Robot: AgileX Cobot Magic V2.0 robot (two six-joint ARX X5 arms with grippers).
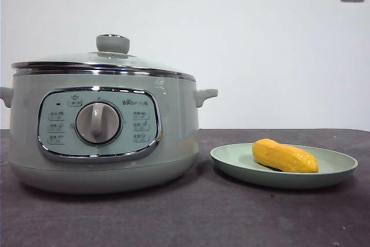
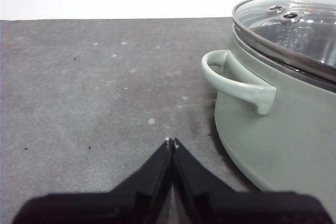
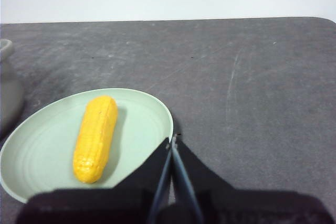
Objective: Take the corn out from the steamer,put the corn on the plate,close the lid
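Dark grey tabletop (image 1: 173,218) held the steamer (image 1: 104,137), lid (image 1: 110,62) on, beside the plate (image 1: 231,160) bearing the corn (image 1: 284,156); left gripper (image 2: 171,142) and right gripper (image 3: 171,140) were both pinched closed, empty

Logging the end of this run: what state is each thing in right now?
Round sage-green electric steamer: closed, upright on the table.
Domed glass lid with green knob: seated on the steamer.
Glossy yellow corn cob: lying on the plate.
Shallow pale green plate: beside the steamer, holding the corn.
Left gripper: shut, holding nothing.
Right gripper: shut, holding nothing.
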